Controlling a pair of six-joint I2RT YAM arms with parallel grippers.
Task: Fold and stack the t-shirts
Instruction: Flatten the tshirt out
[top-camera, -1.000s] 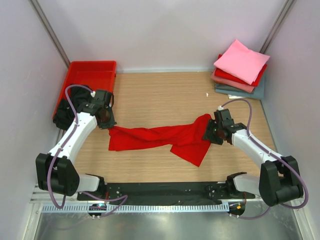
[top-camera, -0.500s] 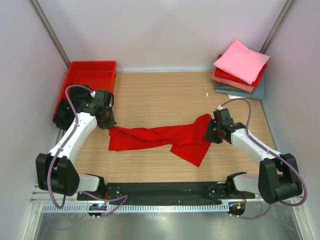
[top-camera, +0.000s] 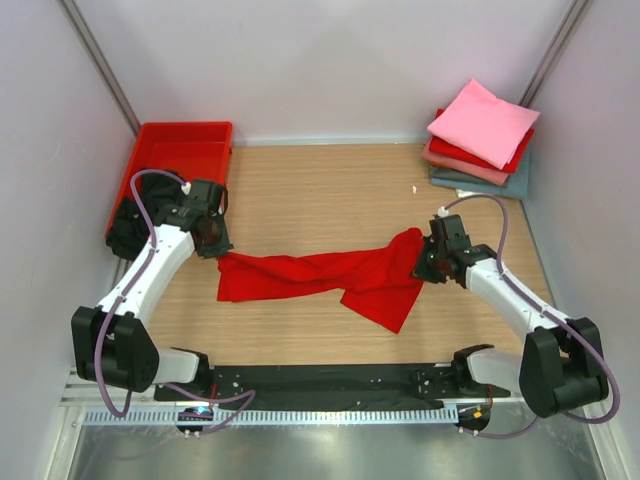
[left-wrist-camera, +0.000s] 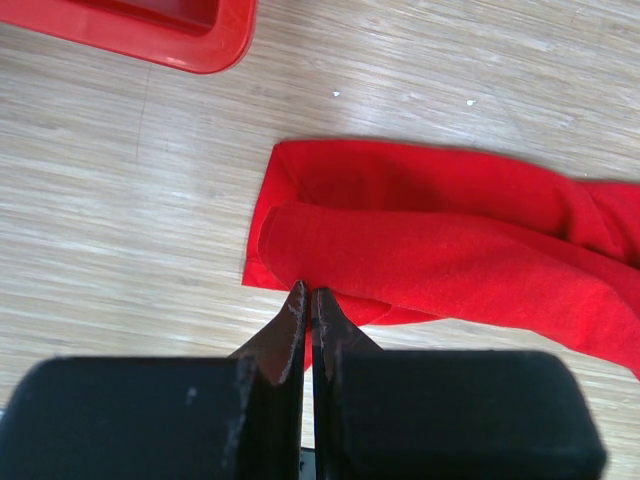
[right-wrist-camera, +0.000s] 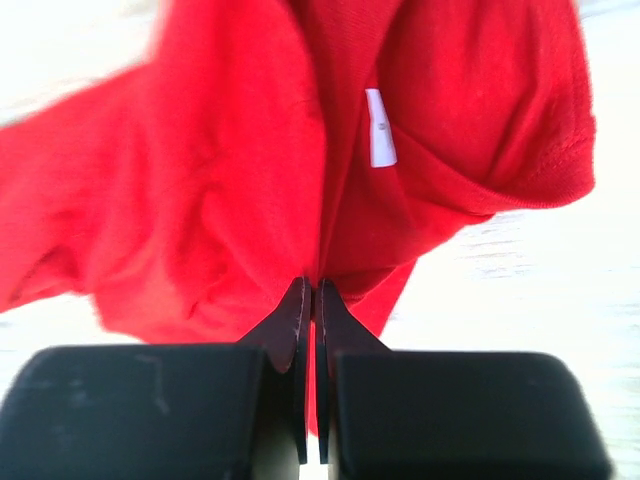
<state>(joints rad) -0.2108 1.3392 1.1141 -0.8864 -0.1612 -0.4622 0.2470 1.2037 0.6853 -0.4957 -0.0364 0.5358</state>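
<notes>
A wooden table fills the view from above. Across its near middle lies the red t-shirt, bunched lengthwise into a loose, wrinkled band with one flap spilling towards my bases. At the far right corner sits a stack of folded t-shirts, pink on top. A red tray stands at the far left, with a black t-shirt heaped at its near end, partly hidden by my left arm.

My left gripper is pinched closed on the shirt's left end, at the edge of a rolled fold. My right gripper is clamped on the right end, with cloth gathered into a ridge between the fingers. A small white neck label shows just beyond that pinch, so I judge that I hold it near the collar.

The cloth looks thin, light and limp. It should sag and crease wherever it is unsupported, and it cannot break. Hems, shoulder seams and corners seem the best holds, since a mid-panel pinch would only bunch the cloth further.
</notes>
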